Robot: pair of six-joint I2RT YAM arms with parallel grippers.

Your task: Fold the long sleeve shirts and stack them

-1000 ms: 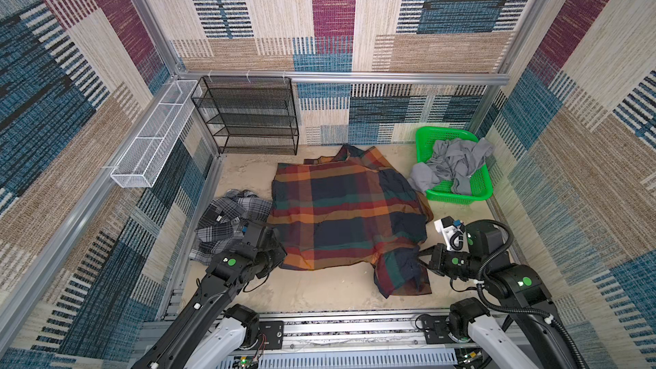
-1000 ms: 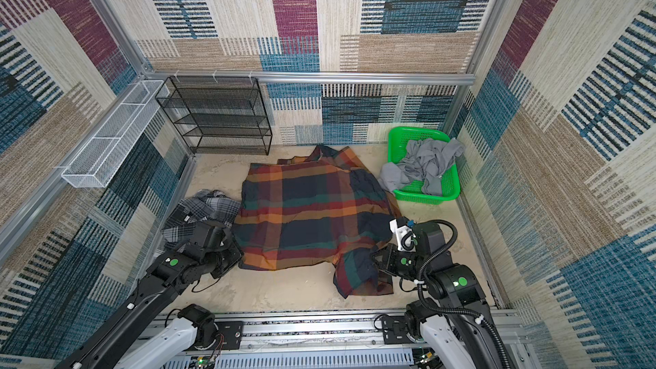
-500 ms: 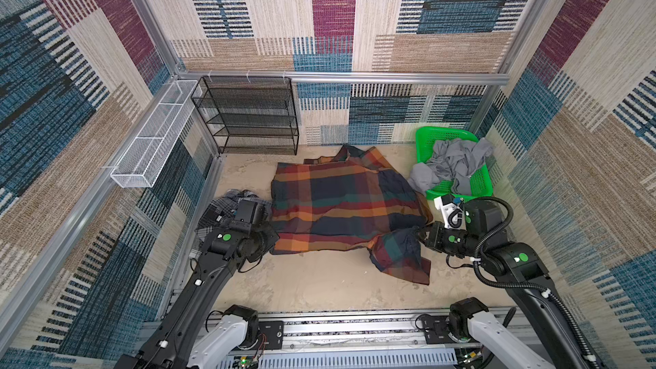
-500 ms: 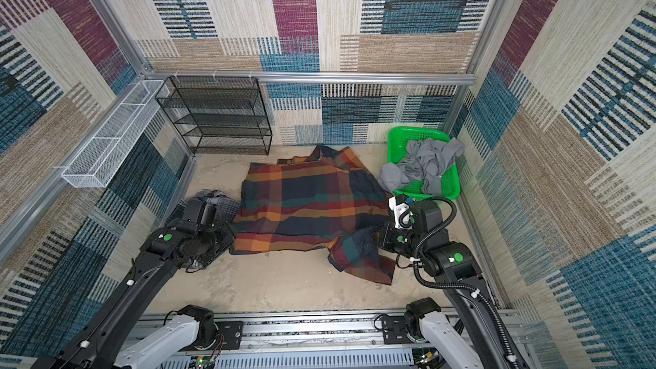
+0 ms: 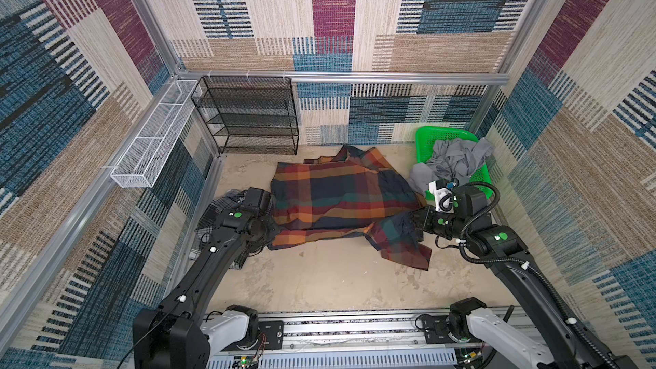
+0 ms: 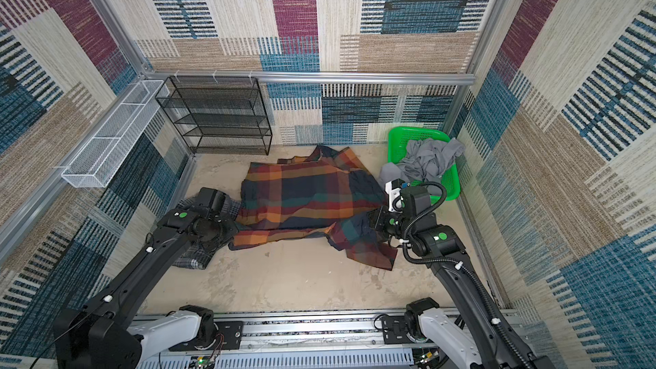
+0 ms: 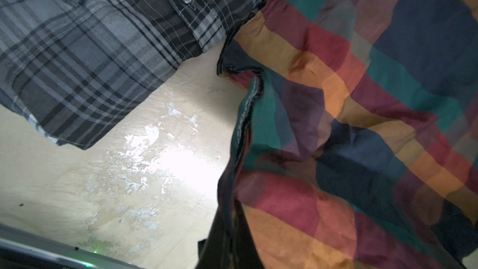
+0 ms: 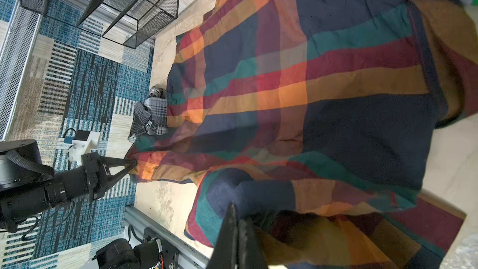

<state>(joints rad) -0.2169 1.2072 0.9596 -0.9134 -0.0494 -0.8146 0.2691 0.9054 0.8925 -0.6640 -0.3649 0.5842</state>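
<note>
Mid-fold at the centre of the table (image 5: pixel 319 285): large plaid shirt (image 5: pixel 340 193), collar toward the right, near side now lifted and drawn well back from the front rail compared with a second ago. First fold under way, not yet laid down. Left gripper (image 8: pixel 133 164) clamped shut on the hem's near corner, plain from the right wrist view; right gripper (image 8: pixel 234 210) closed on the bunched right corner, with a sleeve or flap drooping below it onto the table. Smaller grey plaid shirt (image 7: pixel 90 55) crumpled against the big shirt's left edge, partly under the left arm, not gripped and seemingly still to fold. Bare table opened up in front, ample for setting the fold down. Tighter on the flanks: grey shirt to the left, green basket (image 5: pixel 426 136) of grey cloth (image 5: pixel 458 161) near the right shoulder. Black wire rack (image 5: pixel 252 118) against the back wall, apart from the big shirt. Likely snag: dangling sleeve trapped inside the fold.
</note>
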